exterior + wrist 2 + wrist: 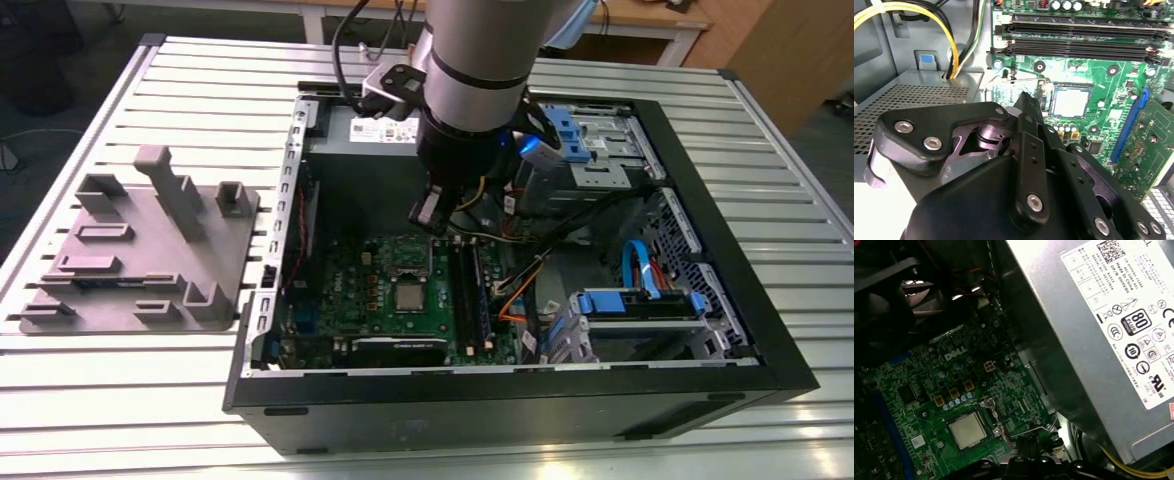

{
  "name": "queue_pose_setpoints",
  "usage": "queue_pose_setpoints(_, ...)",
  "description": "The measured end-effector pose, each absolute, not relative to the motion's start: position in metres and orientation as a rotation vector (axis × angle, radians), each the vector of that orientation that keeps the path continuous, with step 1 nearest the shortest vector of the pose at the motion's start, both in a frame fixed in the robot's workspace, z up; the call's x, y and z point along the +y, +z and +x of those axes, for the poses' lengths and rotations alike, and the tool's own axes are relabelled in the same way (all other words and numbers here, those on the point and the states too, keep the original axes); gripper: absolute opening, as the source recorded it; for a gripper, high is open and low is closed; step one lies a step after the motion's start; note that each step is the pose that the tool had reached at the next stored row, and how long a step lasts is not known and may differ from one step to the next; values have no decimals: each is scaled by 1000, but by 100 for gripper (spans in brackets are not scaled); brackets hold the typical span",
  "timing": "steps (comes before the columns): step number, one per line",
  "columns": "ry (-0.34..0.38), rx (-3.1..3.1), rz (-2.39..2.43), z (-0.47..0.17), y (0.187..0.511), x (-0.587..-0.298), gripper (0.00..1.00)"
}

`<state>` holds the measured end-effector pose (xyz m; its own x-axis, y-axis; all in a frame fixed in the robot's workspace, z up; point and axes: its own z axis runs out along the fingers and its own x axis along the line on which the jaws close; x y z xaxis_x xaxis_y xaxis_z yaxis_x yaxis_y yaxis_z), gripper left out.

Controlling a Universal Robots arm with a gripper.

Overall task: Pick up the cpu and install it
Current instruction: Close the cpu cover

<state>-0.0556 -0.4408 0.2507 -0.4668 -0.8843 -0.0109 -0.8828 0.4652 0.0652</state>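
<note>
I'm working in a robotics lab workshop: an open computer case [507,410] is lying on a slotted aluminium bench [200,90], a grey fixture tray [134,290] sitting left.

The small square cpu [1070,103] with its silver-grey metal top is looking smooth and matt. The green circuit board [1104,87] is shining glossy. The black gripper [1024,105] is showing matt plates and bright metal screws.

The cpu [407,296] is a small flat square chip with a silver-grey metal top. It lies level and face-up, seated in its socket [407,278] near the middle of the green motherboard [350,290]. In the exterior view the memory slots [467,288] stand at its three o'clock. Both wrist views show the cpu [1070,103] [966,430] bare and uncovered.
</note>
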Motion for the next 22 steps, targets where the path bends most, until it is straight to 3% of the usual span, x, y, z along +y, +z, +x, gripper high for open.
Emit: queue_pose_setpoints(22, -96, -2667, 1609, -56, 251, -466, 10)
